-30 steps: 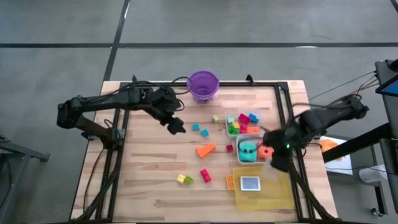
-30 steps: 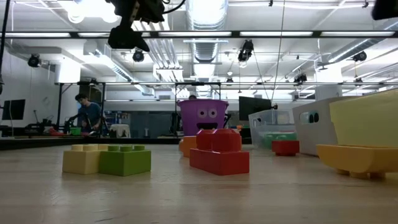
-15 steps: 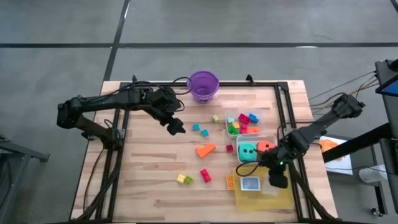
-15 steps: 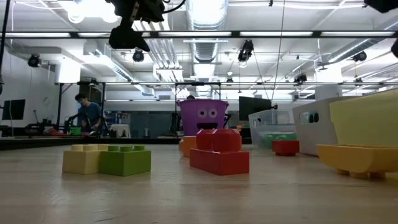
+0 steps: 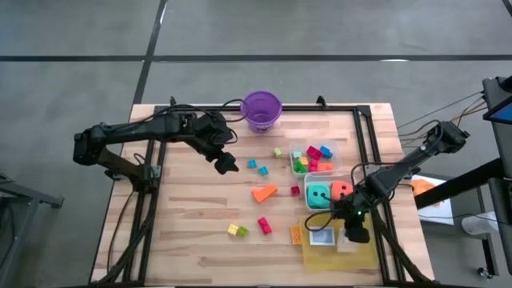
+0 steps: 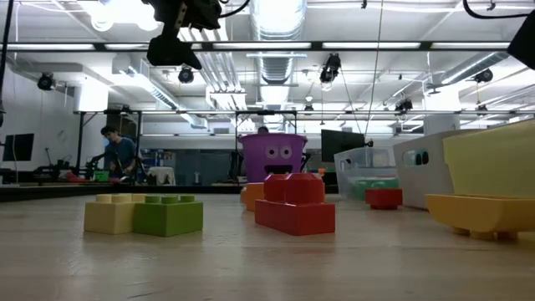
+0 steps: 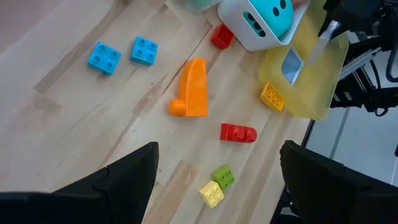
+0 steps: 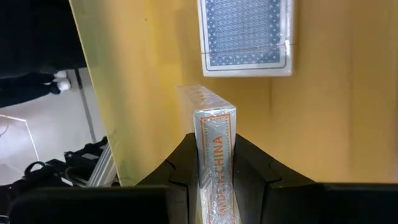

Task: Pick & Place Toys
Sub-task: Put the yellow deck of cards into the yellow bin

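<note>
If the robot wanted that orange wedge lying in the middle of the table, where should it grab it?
Probably from straight above, fingers closing across its two long straight sides near the middle. The wedge lies flat on the table, touching no other toy, so nothing blocks that approach. Its rounded knob at one end would likely slip. The open left gripper hovers nearest.

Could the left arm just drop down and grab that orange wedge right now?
Probably yes. The left hand hangs open above the table, and the orange wedge lies alone on bare wood close by, nothing touching it. The right hand is busy over the yellow tray, out of the way.
</note>
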Controlling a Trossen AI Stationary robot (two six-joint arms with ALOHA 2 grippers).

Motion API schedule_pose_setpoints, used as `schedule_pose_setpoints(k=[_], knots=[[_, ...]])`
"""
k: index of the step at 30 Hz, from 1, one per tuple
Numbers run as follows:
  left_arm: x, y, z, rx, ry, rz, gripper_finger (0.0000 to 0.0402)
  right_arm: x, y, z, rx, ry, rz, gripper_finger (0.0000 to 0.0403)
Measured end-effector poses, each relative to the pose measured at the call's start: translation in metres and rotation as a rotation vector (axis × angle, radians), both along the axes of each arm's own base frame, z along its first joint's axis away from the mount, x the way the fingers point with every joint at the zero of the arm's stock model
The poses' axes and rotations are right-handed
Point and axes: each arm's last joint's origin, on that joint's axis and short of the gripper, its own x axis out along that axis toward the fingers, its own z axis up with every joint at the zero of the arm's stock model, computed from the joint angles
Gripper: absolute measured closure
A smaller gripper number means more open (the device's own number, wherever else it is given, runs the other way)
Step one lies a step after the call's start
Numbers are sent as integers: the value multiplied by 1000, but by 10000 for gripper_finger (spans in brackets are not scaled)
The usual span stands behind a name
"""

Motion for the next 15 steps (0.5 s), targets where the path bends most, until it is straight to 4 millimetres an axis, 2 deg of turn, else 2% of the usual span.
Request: schedule_pose_setpoints(k=[15], knots=[[0, 0, 0, 0, 0, 0, 77, -4, -3, -18, 0, -44, 32, 342]])
